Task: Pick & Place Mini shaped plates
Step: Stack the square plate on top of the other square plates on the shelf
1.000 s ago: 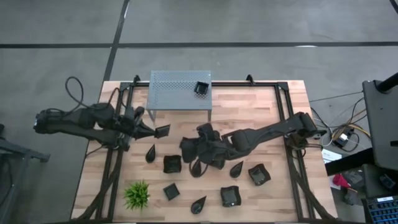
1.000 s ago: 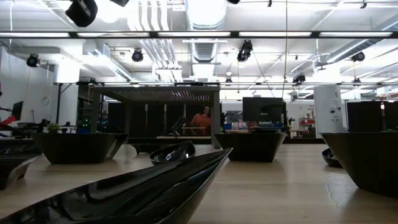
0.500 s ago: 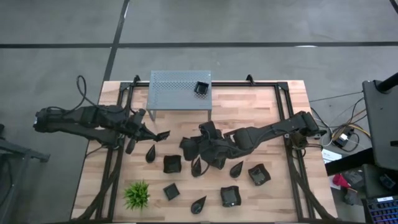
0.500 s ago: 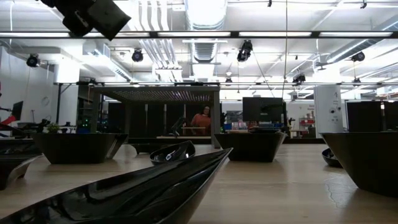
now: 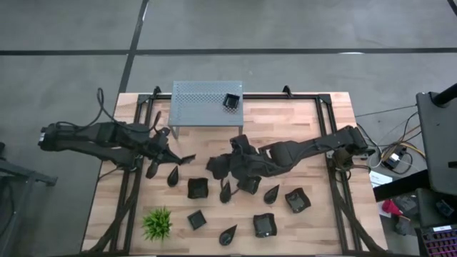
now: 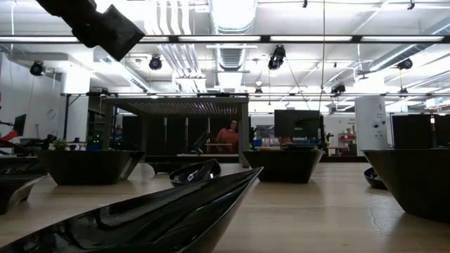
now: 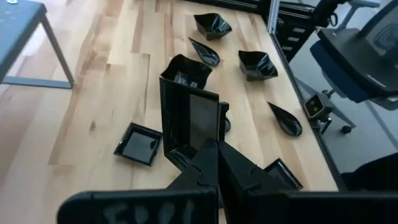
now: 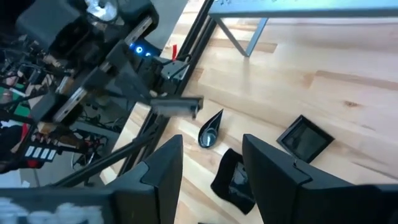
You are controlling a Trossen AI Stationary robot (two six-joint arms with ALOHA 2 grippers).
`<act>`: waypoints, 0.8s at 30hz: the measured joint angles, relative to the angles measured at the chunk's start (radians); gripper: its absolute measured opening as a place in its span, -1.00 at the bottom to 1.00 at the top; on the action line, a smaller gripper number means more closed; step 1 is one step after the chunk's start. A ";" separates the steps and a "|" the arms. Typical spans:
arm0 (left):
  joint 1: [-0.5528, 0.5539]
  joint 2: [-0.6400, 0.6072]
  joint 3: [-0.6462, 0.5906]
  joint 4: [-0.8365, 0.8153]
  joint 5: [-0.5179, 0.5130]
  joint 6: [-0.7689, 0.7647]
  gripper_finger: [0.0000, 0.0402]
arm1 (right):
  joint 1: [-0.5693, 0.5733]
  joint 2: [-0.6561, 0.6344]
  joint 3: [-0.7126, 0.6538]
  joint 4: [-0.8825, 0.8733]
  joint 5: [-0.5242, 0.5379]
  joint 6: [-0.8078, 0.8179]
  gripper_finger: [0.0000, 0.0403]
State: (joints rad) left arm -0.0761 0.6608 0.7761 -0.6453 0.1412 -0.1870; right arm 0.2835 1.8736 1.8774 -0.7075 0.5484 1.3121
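Several glossy black mini plates, square and teardrop-shaped, lie on the wooden table (image 5: 285, 121), among them a square one (image 5: 198, 188) and a teardrop (image 5: 173, 175). One small square plate (image 5: 232, 101) sits on the grey perforated stand (image 5: 203, 107). My left gripper (image 5: 176, 158) is at the table's left, shut on another square plate (image 7: 189, 118). My right gripper (image 8: 208, 155) hovers open over the table's middle (image 5: 214, 165), above a teardrop plate (image 8: 211, 130) and a square one (image 8: 305, 138), with nothing between its fingers. My left gripper pinches one rim of the square plate (image 7: 200, 144) between its two shut fingers. The fingers come from the table's left, slanting down. The plate stands on edge beyond the fingertips, lifted clear of the table, and shows edge-on (image 5: 187, 158) in the high view.
A spiky green plant (image 5: 157, 223) stands near the front left. More plates lie toward the front right (image 5: 298, 200) and front (image 5: 263, 225). Black frame rails (image 5: 132, 193) run along both table sides. In the low view plates fill the foreground (image 6: 176, 211), and a person is far behind.
My left gripper has tipped further downward and sunk a little toward the near edge, still shut on the square plate. The plate has turned with it, from showing its face in the high view to showing almost edge-on.
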 joint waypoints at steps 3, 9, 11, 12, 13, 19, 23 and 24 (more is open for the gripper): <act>-0.004 0.004 0.000 0.001 0.001 -0.001 -1.00 | -0.006 0.000 0.000 0.000 -0.001 -0.004 -0.21; -0.005 0.004 0.000 0.002 0.001 -0.002 -1.00 | -0.009 0.000 0.000 0.002 -0.007 -0.026 -0.24; -0.005 0.003 0.000 0.002 0.001 -0.002 -1.00 | -0.010 0.000 0.000 0.002 -0.007 -0.028 -0.24; -0.005 0.004 0.000 0.002 0.001 -0.002 -1.00 | -0.010 0.000 0.000 0.002 -0.007 -0.029 -0.24; -0.005 0.004 0.000 0.002 0.001 -0.002 -1.00 | -0.010 0.000 0.000 0.002 -0.007 -0.029 -0.24; -0.005 0.004 0.000 0.002 0.001 0.000 -1.00 | -0.010 0.000 0.000 0.003 -0.007 -0.030 -0.22; -0.005 0.004 0.000 0.000 0.021 0.020 -1.00 | -0.025 0.000 0.000 0.006 -0.066 0.013 -0.25; -0.006 0.005 0.000 -0.004 0.029 0.031 -1.00 | -0.032 -0.001 0.000 0.007 -0.102 0.025 -0.25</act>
State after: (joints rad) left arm -0.0819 0.6658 0.7761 -0.6491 0.1698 -0.1562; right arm 0.2514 1.8729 1.8774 -0.7006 0.4461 1.3376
